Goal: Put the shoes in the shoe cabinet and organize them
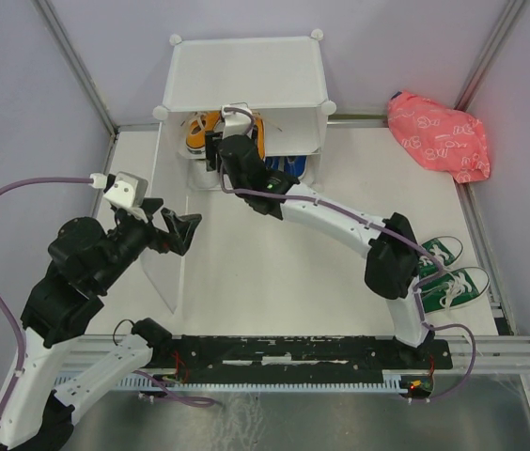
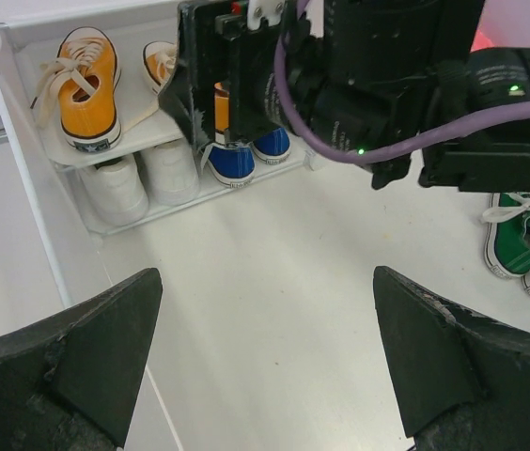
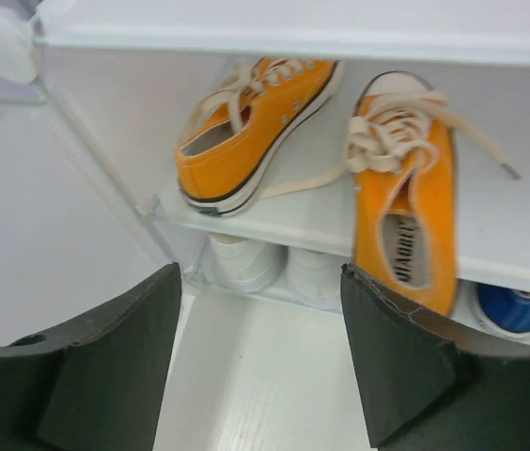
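- Currently the right gripper (image 3: 257, 310) hangs at the mouth of the shoe cabinet (image 1: 246, 70), fingers spread, holding nothing.
- Just ahead, the orange pair (image 3: 246, 122) sits on the upper shelf (image 3: 284, 230). One shoe leans sideways and the other overhangs the edge, so straightening seems due.
- The white pair (image 2: 143, 178) and blue pair (image 2: 232, 160) fill the level below.
- The left gripper (image 2: 265, 282), also spread and empty, hovers by the swung-open front panel (image 1: 166, 272), probably guarding the doorway.
- The green pair (image 1: 448, 272) waits on the table (image 1: 274, 282).

Right arm (image 1: 331, 216) and orange shoes (image 3: 406, 207) crowd the shoe cabinet (image 1: 246, 70) opening.
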Controlling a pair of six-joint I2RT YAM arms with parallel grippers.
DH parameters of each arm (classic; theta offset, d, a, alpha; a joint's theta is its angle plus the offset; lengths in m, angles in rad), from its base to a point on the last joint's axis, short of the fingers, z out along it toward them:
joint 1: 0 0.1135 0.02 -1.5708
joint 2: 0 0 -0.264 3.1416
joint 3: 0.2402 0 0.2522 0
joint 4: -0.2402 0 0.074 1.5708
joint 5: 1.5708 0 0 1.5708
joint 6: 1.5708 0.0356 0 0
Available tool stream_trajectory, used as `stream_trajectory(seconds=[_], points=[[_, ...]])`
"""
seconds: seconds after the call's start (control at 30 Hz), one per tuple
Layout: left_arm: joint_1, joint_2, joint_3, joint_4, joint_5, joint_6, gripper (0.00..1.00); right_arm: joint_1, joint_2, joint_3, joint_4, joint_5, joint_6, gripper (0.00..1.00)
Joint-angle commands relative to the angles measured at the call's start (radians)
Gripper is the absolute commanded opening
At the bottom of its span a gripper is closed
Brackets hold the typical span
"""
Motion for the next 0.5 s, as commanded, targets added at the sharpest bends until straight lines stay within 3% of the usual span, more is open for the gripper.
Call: stream_trajectory(seconds=[0.0, 0.1, 0.2, 0.47], points=[[0.002, -0.009, -0.009, 0.049, 0.009, 0.049, 0.99, -0.005, -0.053, -0.007, -0.138, 0.172, -0.060, 0.78], [0.002, -0.010, -0.009, 0.049, 0.012, 0.048, 0.99, -0.009, -0.047, -0.005, -0.191, 0.238, -0.066, 0.86], [0.002, -0.013, -0.012, 0.049, 0.012, 0.047, 0.99, -0.036, -0.040, -0.005, -0.223, 0.201, -0.044, 0.88], [0.002, -0.016, -0.009, 0.050, 0.005, 0.047, 0.99, -0.144, -0.025, -0.073, -0.088, 0.012, -0.015, 0.77]])
